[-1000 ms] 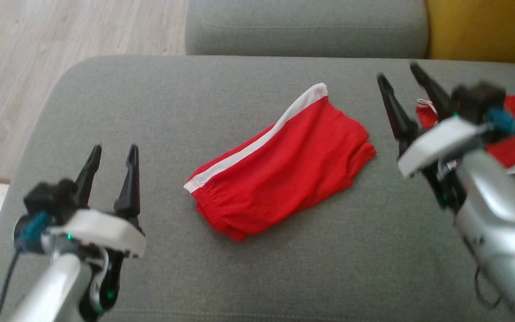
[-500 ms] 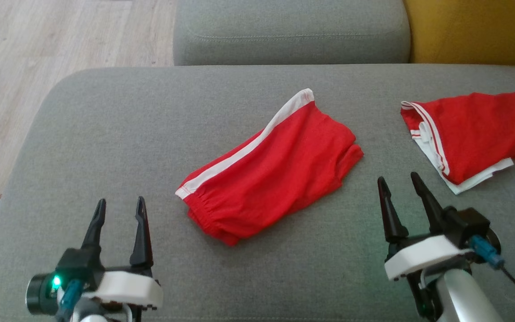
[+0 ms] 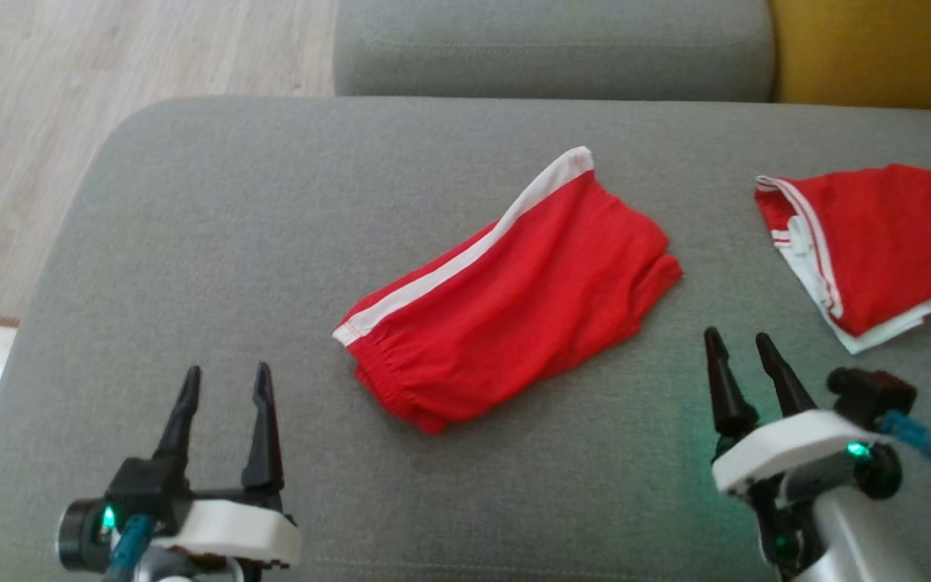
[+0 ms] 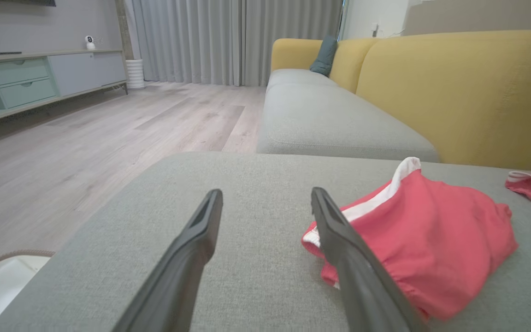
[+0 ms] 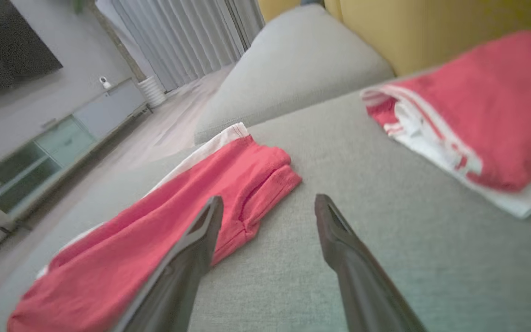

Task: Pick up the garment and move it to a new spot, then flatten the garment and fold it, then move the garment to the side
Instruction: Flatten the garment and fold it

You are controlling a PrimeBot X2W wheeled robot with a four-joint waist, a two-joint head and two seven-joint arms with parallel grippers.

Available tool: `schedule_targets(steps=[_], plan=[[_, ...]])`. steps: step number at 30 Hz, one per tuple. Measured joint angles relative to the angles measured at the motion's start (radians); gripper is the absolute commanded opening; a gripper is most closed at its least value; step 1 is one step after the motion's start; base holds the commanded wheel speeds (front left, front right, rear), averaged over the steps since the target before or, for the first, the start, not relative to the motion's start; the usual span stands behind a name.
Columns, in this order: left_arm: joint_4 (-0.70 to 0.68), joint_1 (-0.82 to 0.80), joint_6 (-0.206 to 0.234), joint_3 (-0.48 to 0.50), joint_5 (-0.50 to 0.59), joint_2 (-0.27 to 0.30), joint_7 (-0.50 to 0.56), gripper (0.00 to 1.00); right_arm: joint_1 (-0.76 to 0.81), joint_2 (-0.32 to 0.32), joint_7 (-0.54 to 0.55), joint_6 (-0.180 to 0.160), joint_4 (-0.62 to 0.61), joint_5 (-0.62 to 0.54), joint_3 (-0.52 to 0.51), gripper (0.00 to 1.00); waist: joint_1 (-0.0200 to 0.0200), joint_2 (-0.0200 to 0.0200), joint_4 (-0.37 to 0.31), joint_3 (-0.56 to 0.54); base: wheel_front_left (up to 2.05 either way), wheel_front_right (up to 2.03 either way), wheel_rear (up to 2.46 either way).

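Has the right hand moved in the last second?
Yes. The right hand drew back toward the robot, from beside the folded red garment to below it.

Grey seat cushion (image 3: 191, 242) up front, second grey cushion (image 3: 554, 48) just beyond. Yellow backrest (image 4: 454, 92) along one side, teal pillow (image 4: 324, 56) propped at the far end. Pale wood floor (image 4: 109, 138), grey curtains (image 4: 228, 41), low cabinet (image 4: 39, 80) with green drawers, small white camera (image 4: 90, 42) on top, white ribbed cylinder (image 4: 135, 74) beside its end.
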Motion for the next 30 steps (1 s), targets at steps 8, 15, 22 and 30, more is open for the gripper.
schedule_targets(steps=[8,15,22,30], plan=[[0.043,-0.025,-0.067,-0.002,0.049,-0.038,0.0,1.0,-0.185,0.001,0.199,0.0,0.219,0.404,-0.038,1.0,0.0,0.0,0.059,0.053,0.0,0.0,0.0],[0.039,-0.068,-0.086,-0.015,0.072,-0.051,0.0,1.0,-0.302,0.0,0.235,0.0,0.386,0.551,-0.055,1.0,0.0,0.0,0.113,0.09,0.0,0.0,0.0],[0.037,-0.102,-0.095,-0.014,0.07,-0.066,0.0,1.0,-0.442,-0.016,0.213,0.0,0.542,0.668,-0.061,1.0,0.0,0.0,0.173,0.124,0.0,0.0,0.0],[0.025,-0.112,-0.104,-0.01,0.069,-0.069,0.0,1.0,-0.582,-0.029,0.191,0.0,0.71,0.689,-0.056,1.0,0.0,0.0,0.22,0.154,0.0,0.0,0.0]])
